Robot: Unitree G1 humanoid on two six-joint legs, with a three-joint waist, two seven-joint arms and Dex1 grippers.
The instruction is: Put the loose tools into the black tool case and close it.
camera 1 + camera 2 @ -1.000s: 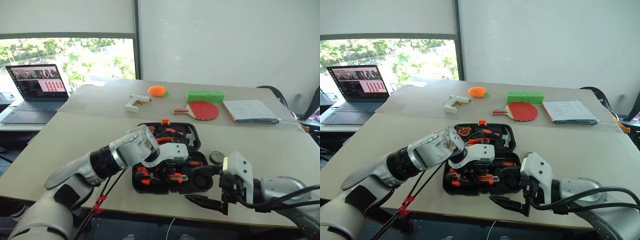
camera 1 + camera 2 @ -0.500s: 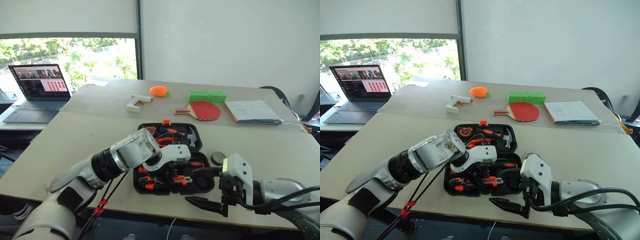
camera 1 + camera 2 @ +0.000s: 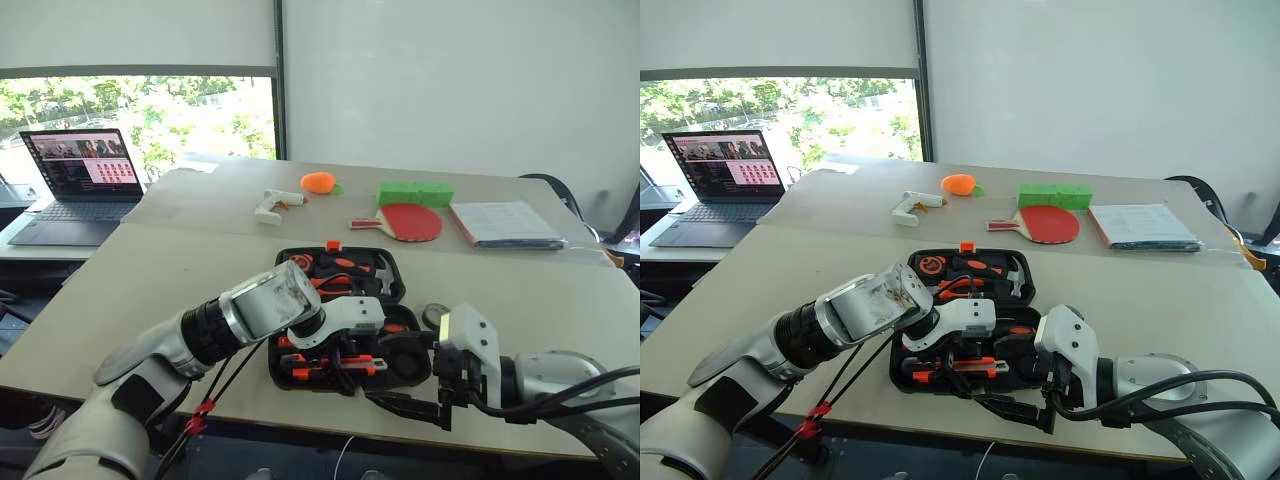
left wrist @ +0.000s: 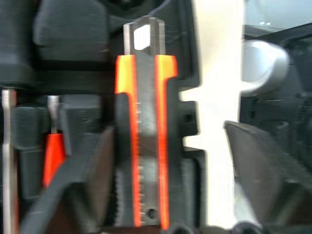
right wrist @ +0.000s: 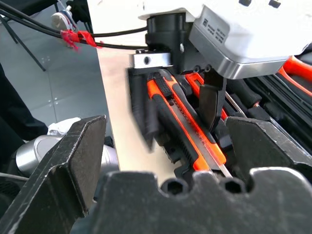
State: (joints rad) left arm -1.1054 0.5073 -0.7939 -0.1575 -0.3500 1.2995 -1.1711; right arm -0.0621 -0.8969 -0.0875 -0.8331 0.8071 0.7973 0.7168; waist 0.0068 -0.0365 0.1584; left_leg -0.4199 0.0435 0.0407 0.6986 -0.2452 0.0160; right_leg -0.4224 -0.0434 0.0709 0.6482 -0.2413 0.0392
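Bright room with a plain white wall (image 3: pixel 450 90) and a wide window (image 3: pixel 135 125) onto greenery. Two pale beige tabletops pushed together – far one (image 3: pixel 215 205) carrying an open laptop (image 3: pixel 70 185) off its left corner, a white glue gun (image 3: pixel 272 206), an orange rounded object (image 3: pixel 317 182), a green block (image 3: pixel 414 192), a red table-tennis paddle (image 3: pixel 403 221) and a stack of papers (image 3: pixel 505 222). Near tabletop (image 3: pixel 150 290) broad and bare to the left and to the right – open room on both sides. Black moulded plastic tool case (image 3: pixel 345 315) lying open close to the near edge, small orange latch (image 3: pixel 331 244) at its far rim. Small dark tape roll (image 3: pixel 434 315) just beside the case's right side, on the table. Black-and-orange utility knife (image 4: pixel 144 146) seated in the front slot of the case, touched by neither finger. Left gripper (image 4: pixel 170 185) poised over it, black fingers (image 4: pixel 100 170) spread wide apart. Right gripper (image 5: pixel 161 156) near the front right corner of the case, jaws likewise apart, gripping nothing.
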